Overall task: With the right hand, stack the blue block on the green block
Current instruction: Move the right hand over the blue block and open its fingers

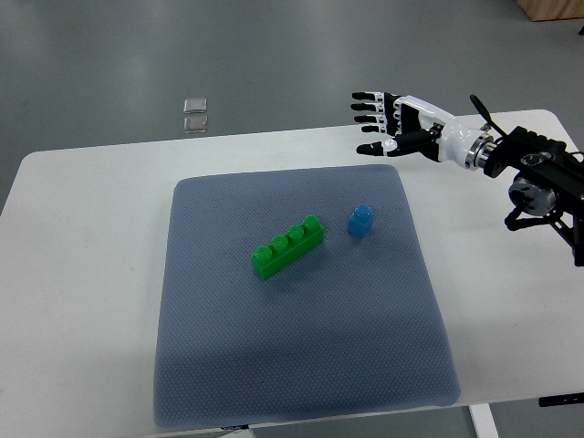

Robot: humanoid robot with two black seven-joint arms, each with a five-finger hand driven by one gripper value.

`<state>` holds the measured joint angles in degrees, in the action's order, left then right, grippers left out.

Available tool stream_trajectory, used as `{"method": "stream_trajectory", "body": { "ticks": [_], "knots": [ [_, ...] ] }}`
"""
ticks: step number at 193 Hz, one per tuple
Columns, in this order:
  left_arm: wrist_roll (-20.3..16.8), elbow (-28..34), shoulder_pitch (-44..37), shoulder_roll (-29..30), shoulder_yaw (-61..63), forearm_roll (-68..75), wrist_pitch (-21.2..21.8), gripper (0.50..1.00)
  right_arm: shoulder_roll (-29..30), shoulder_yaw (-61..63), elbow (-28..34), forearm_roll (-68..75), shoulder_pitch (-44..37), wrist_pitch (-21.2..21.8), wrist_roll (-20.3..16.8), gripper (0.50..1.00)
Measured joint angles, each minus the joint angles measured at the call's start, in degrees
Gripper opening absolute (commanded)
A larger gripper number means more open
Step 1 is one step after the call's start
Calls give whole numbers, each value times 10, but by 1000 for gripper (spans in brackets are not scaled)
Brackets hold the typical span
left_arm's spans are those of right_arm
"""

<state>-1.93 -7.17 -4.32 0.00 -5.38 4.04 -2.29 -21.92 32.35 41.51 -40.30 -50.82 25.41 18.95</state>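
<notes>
A long green block [288,247] with a row of studs lies diagonally near the middle of the grey-blue mat [301,365]. Just to its right, a small gap away, stands a small blue block [360,220]. My right hand [376,121] hovers above the mat's far right corner, well beyond the blue block, with its black-tipped fingers spread and nothing in them. Its arm comes in from the right edge. The left arm does not show.
The mat covers part of a white table [82,274]. On the floor beyond the table's far edge lie two small grey squares [195,115]. The table's right edge runs close under my right forearm [538,169].
</notes>
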Motion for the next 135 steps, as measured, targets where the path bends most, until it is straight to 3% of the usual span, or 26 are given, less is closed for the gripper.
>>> {"method": "stream_trajectory", "body": {
  "ticks": [40,60,100,135],
  "knots": [
    [0,-1,0,0,0,0,0,1000,-45,-1,3,-135,-28,68,67,919],
    [0,-1,0,0,0,0,0,1000,-71,-2,42,-217,-40,81,89,919],
    [0,-1,0,0,0,0,0,1000,-102,-10,132,-377,-58,72,103,917],
    [0,-1,0,0,0,0,0,1000,-69,-97,142,-458,-113,27,94,917]
  ]
}}
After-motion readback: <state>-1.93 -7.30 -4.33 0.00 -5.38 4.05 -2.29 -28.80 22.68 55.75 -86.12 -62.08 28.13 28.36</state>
